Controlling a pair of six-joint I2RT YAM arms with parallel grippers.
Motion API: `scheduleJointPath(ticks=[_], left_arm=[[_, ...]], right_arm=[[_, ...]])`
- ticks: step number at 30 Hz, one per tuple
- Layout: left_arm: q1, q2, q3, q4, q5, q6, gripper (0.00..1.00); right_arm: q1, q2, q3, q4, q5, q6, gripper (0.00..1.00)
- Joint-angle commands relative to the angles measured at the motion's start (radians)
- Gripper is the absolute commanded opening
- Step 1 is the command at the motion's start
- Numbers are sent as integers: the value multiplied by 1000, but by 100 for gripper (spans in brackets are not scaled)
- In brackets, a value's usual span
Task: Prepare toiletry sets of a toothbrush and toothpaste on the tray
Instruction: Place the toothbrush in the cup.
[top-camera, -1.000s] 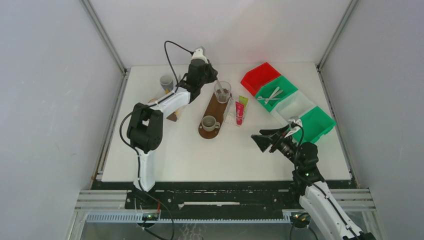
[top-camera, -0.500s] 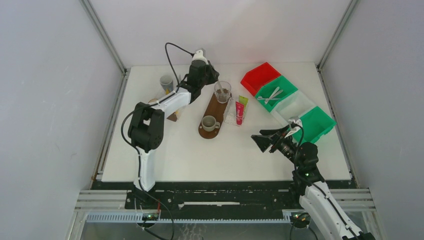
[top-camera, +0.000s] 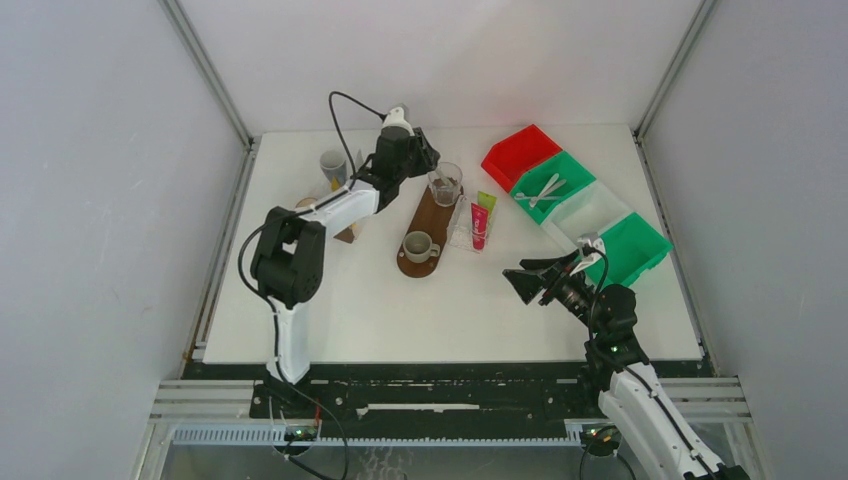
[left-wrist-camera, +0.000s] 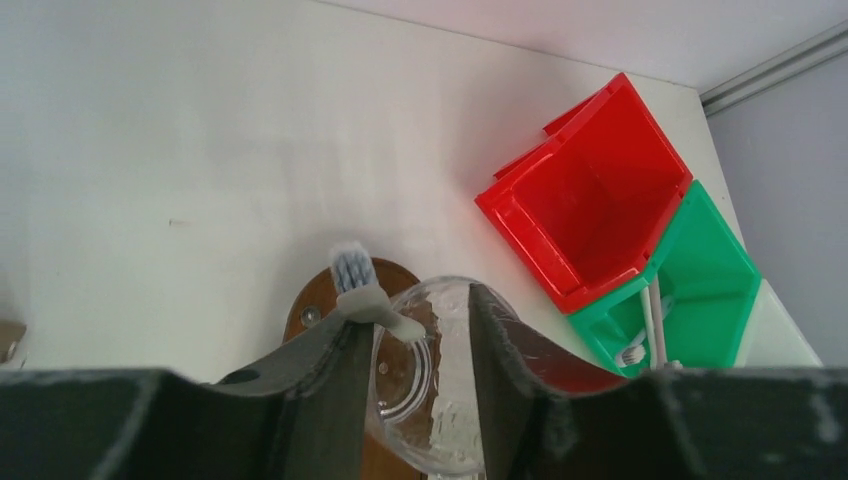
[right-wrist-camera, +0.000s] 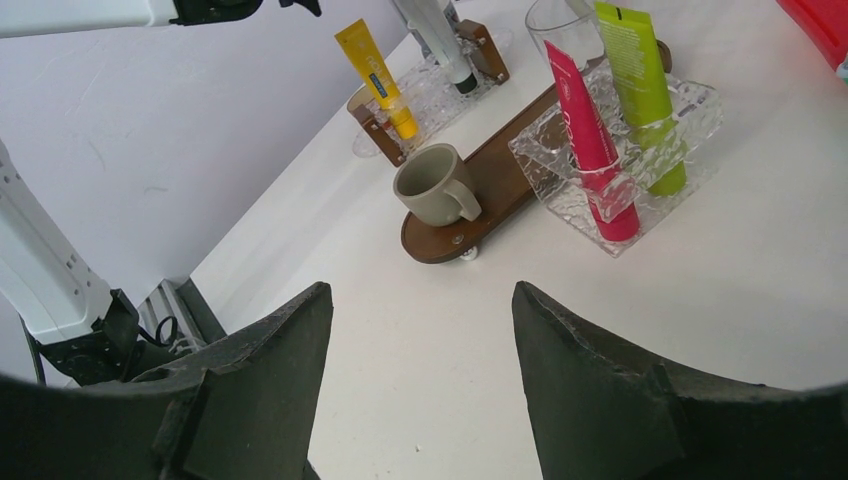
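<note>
Left end effector hovers over the glass, fingers apart, with a toothbrush leaning in it. Pink toothpaste and green toothpaste stand just right of the glass. Right end effector is spread wide, well nearer than the glass.

The whole table is seen from high above. The tray is seen close up from the left wrist, farther off from the right wrist.

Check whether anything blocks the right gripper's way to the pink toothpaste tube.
Nothing visible does. Only bare table lies between the right gripper and the pink toothpaste tube; the mug sits off to one side.
</note>
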Motion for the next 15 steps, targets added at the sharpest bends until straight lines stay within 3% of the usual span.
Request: scheduleJointPath(ticks=[1,7,15], left_arm=[[-3,-146,-74,52,-28,16,50],[-4,-320,-227,165,-47,72,79],[-4,-564,-454,305,-13,220,90]], right_arm=[[-7,-1,-3,33,-11,5,74],[-9,1,-4,43,-28,-4,74],[-9,-12,-1,55,-66,-32,74]])
